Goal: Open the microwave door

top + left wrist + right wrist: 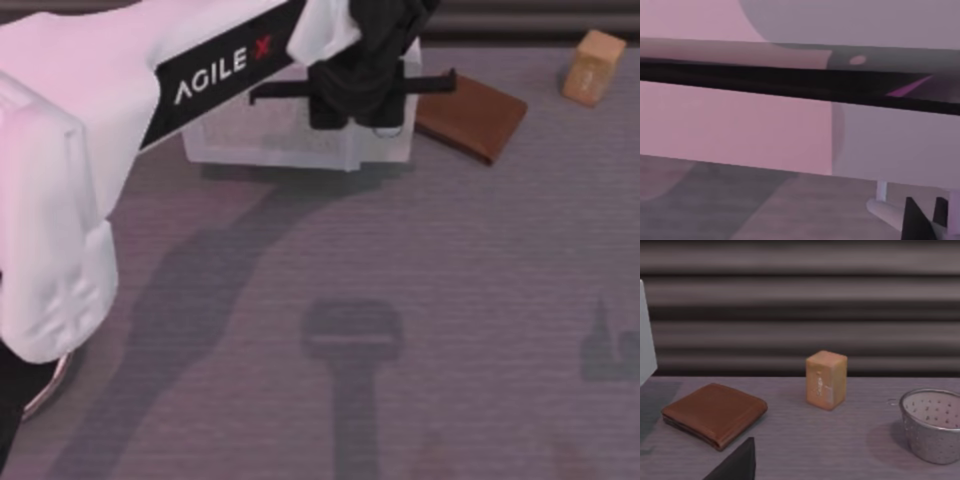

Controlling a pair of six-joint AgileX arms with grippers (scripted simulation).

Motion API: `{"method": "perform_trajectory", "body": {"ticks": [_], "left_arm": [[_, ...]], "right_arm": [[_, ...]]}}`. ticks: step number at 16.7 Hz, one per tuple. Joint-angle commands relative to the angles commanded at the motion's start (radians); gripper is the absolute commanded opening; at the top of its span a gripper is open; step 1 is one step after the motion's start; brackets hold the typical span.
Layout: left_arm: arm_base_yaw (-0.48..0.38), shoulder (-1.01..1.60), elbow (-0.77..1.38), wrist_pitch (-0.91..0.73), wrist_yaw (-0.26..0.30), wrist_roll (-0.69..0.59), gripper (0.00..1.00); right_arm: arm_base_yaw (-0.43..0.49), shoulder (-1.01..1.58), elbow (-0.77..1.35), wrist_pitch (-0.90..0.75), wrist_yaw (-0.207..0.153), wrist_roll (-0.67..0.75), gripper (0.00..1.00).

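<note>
Left arm spans the bench's far edge; left gripper over the microwave, fingers' state unclear. I advise sweeping the door steadily outward.

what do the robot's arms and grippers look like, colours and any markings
The left arm has bulky, rounded white shells, with a black band along its forearm carrying white "AGILE" lettering and a red X. Its wrist end is black, and the left gripper is black too, with a thin black bar across it. Of the right arm only a dark, pointed fingertip shows in the right wrist view.
</note>
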Motion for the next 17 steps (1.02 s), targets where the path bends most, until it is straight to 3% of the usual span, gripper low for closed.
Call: {"method": "perform_trajectory", "body": {"ticks": [17], "left_arm": [[0.002, -0.086, -0.145, 0.081, 0.031, 0.072, 0.0]], "right_arm": [[0.0, 0.0, 0.0, 0.0, 0.0, 0.0, 1.0]]}}
